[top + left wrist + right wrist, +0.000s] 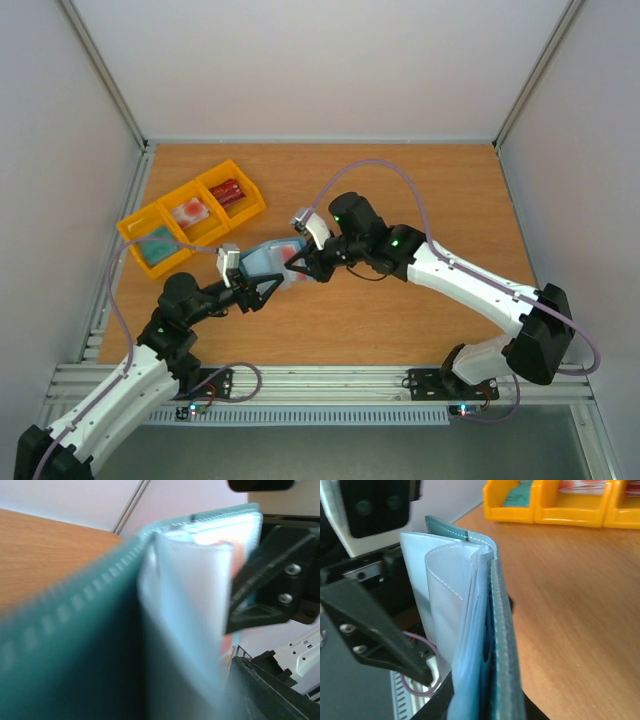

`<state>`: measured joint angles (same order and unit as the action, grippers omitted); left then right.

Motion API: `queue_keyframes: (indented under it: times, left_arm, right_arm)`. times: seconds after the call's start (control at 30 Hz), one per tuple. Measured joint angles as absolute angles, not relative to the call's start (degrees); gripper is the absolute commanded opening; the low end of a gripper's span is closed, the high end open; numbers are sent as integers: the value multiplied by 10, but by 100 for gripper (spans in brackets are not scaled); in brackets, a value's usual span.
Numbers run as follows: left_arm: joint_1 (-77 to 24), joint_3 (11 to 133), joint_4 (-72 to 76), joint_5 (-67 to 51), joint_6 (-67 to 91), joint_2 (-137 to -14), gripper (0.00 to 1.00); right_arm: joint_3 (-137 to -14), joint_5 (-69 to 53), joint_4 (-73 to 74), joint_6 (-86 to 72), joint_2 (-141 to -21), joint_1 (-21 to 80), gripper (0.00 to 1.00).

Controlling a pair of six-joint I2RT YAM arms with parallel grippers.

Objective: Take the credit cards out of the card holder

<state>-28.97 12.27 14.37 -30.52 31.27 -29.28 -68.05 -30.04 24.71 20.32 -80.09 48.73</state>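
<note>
The slate-blue card holder [266,259] is held off the table by my right gripper, spread open. My left gripper [262,286] is open at its near edge. My right gripper [304,265] is shut on its right edge. In the left wrist view the card holder [100,630] fills the frame, blurred. A pale pinkish-red credit card [239,555] peeks from behind its pale pocket, beside the right gripper's finger [265,580]. In the right wrist view the card holder [500,630] stands edge-on, its pale pockets [445,595] fanned out. The left gripper's finger [375,630] is at the left.
A yellow three-compartment tray [140,222] stands at the back left. It holds a teal card [157,245], a pinkish card [190,212] and a dark red item [228,192]. The tray also shows in the right wrist view [560,515]. White walls enclose the wooden table.
</note>
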Motion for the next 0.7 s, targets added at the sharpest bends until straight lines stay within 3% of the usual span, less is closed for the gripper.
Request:
queue_keyframes:
  times: [0.07,0.1,0.2,0.37,0.5,0.6,0.7]
  left_arm:
    - [-290,123,143,-304,313,-295,75]
    - [-289,123,143,-303,313,-296,70]
    - [-290,123,143,-300,312,-297,45]
    - [-290,123,145,-302,310,-298,16]
    - [-293,123,146,-300,307,-297,18]
    - [-294,123,147,-297,303,-296,36]
    - [-295,123,144,-279,299,-296,43]
  right_arm:
    - [-684,-304,247,203,-803,498,1]
    - [-684,-305,247,203,-803,503,1]
    - [-686,-307,248,203,-803,503,1]
    - [-688,-314,250,207,-801,501,1]
    - [-688,-327,258,217,-792,499,2]
    - [-686,-335,266,227,-780,495,1]
    - [-676,-345,268,234,-758,480,1]
